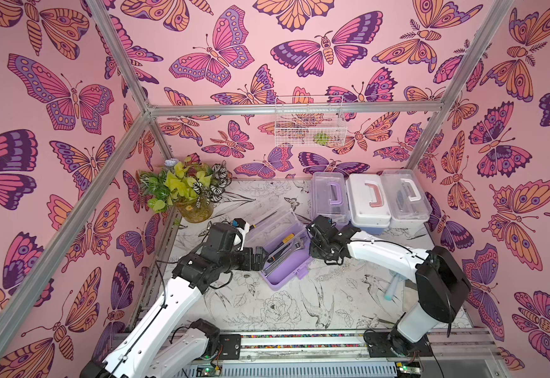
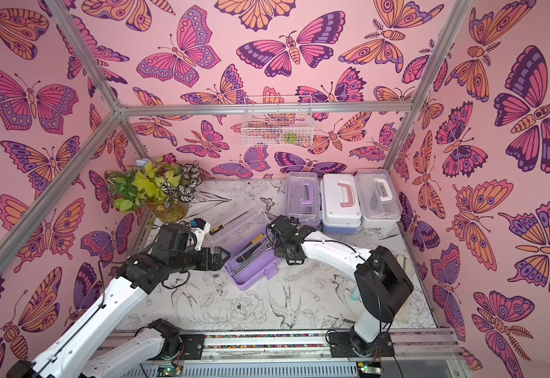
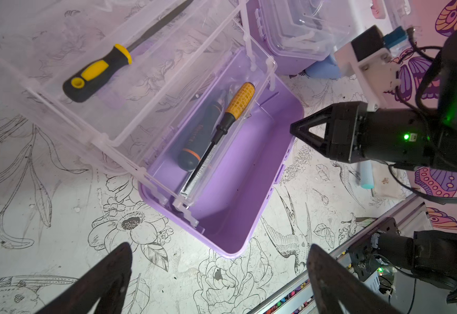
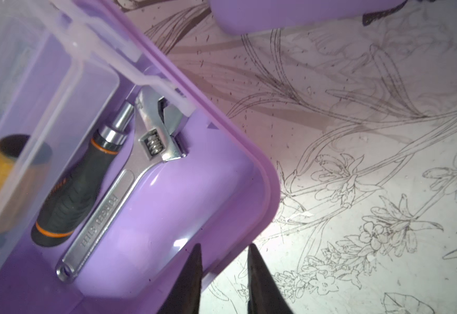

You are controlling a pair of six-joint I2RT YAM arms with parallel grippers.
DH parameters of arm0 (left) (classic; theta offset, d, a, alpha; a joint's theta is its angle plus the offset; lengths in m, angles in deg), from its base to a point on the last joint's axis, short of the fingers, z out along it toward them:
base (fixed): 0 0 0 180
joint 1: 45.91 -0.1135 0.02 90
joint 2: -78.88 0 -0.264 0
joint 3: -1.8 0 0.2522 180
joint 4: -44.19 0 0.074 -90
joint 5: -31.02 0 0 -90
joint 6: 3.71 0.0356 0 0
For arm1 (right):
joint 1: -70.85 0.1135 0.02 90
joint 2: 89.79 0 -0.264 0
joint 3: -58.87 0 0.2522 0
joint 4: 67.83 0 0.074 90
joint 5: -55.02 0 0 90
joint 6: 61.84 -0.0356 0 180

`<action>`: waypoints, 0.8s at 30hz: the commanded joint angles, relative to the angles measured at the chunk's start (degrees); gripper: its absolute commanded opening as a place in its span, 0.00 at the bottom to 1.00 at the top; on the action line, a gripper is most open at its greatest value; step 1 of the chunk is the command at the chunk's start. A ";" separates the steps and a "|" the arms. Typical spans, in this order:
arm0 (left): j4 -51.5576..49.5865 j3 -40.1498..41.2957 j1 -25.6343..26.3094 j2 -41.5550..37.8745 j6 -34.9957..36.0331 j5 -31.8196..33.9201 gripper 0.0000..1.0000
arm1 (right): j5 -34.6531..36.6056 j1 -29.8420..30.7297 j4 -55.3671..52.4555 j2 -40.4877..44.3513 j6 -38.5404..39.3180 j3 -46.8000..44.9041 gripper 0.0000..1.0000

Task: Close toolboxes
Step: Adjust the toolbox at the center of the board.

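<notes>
Floral-print desk (image 1: 300, 304), butterfly walls. Open lilac toolbox (image 1: 285, 271) mid-desk, clear lid (image 3: 167, 81) thrown back; three shut toolboxes (image 1: 368, 199) at rear. Left jaws wide, empty, near its corner. Right jaws narrow astride its side wall; grip unclear. Risk: spilling loose screwdriver (image 3: 97, 73) when swinging lid; dragging box by that wall.

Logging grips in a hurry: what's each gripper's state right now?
Left gripper: open, empty.
Right gripper: narrow, straddling the open lilac toolbox rim; grip cannot be told.
</notes>
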 commanded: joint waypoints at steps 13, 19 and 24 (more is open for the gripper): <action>-2.05 -1.21 -2.82 -0.16 0.10 1.51 1.00 | -0.02 -10.10 -9.51 4.75 14.53 0.05 0.37; -2.07 -2.31 -3.46 0.01 0.18 1.79 1.00 | -2.15 -4.15 -2.88 11.23 3.88 -5.68 0.64; -1.73 -2.20 -3.55 0.69 0.36 2.06 1.00 | -5.82 -3.05 4.24 8.12 0.11 -8.46 0.66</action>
